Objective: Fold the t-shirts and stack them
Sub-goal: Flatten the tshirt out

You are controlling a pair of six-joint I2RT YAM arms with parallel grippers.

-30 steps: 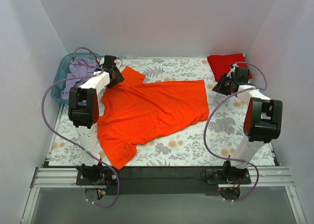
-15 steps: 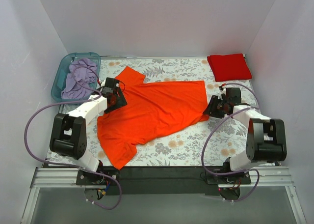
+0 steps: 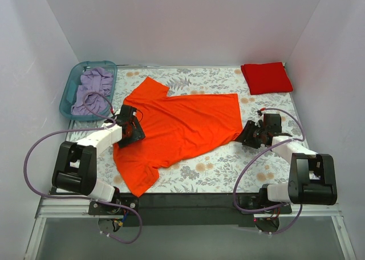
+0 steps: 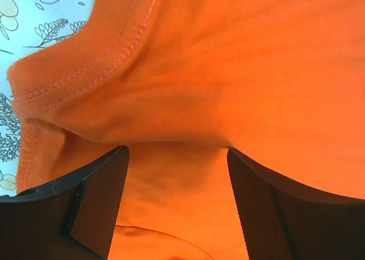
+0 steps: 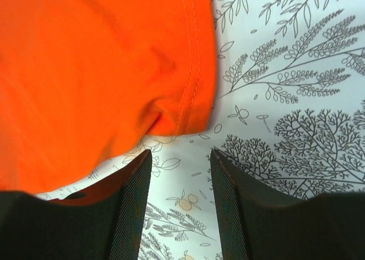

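Observation:
The bright orange t-shirt [image 3: 177, 129] lies spread out, a bit rumpled, on the flowered tablecloth. The deeper red t-shirt [image 3: 266, 77] lies folded at the back right corner. My left gripper [image 3: 134, 130] is open, low over the orange shirt's left side by the collar; in the left wrist view its jaws [image 4: 178, 157] straddle orange cloth [image 4: 228, 72] below the ribbed collar. My right gripper [image 3: 246, 135] is open, just off the shirt's right hem corner; in the right wrist view its jaws [image 5: 181, 157] stand over bare tablecloth, the hem corner [image 5: 182, 112] just ahead.
A teal bin [image 3: 69, 89] with lilac cloth [image 3: 91, 89] stands at the back left. White walls close in the table on three sides. A black rail [image 3: 188, 202] runs along the near edge by the arm bases.
Both arms have swung down and nearer from the back of the table. The left gripper came down onto the shirt's collar side, the right one to the hem corner. The shirts lie as before.

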